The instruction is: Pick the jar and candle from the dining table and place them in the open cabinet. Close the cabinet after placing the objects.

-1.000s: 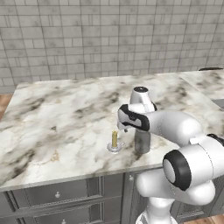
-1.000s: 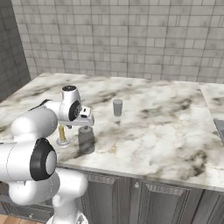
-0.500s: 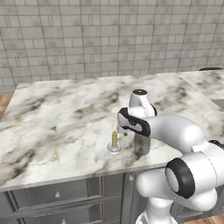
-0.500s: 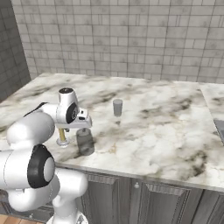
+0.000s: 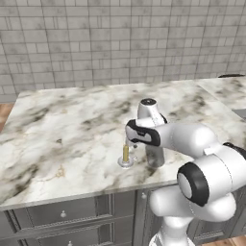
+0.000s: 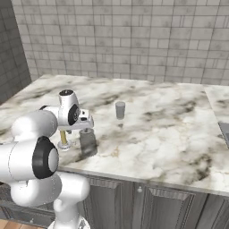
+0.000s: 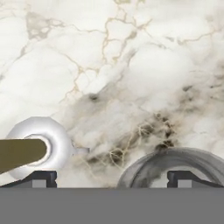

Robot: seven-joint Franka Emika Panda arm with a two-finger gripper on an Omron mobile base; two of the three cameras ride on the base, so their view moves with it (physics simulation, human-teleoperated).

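Since a second ago the white robot arm (image 5: 192, 139) has sunk a touch and edged toward the thin yellow stick candle in its small round silvery dish (image 5: 126, 157); the jar has begun to tilt toward the candle, and the jaws are as wide as they were.

From the left base view, the candle stands near the front edge of the white-grey-brown veined marble table (image 5: 57, 120). The small dark grey cylindrical jar (image 5: 154, 156) stands just beside it, and the wrist hangs over the pair.

From the right base view, candle (image 6: 63, 139) and jar (image 6: 87, 142) stand side by side but apart, under the hand. A smaller pale grey cup-like cylinder (image 6: 120, 109) sits well apart, further in on the marble.

In the hand view the jaws are spread wide and hold nothing. One tip lies over the candle's dish (image 7: 37, 146) and the other over the jar's rim (image 7: 175, 164), with bare marble between them.

That is the worry, to my eye. The jaws are centred on neither thing, so a straight descent could land a tip on each. The leaning jar looks likeliest to tip, or to be nudged toward the edge.
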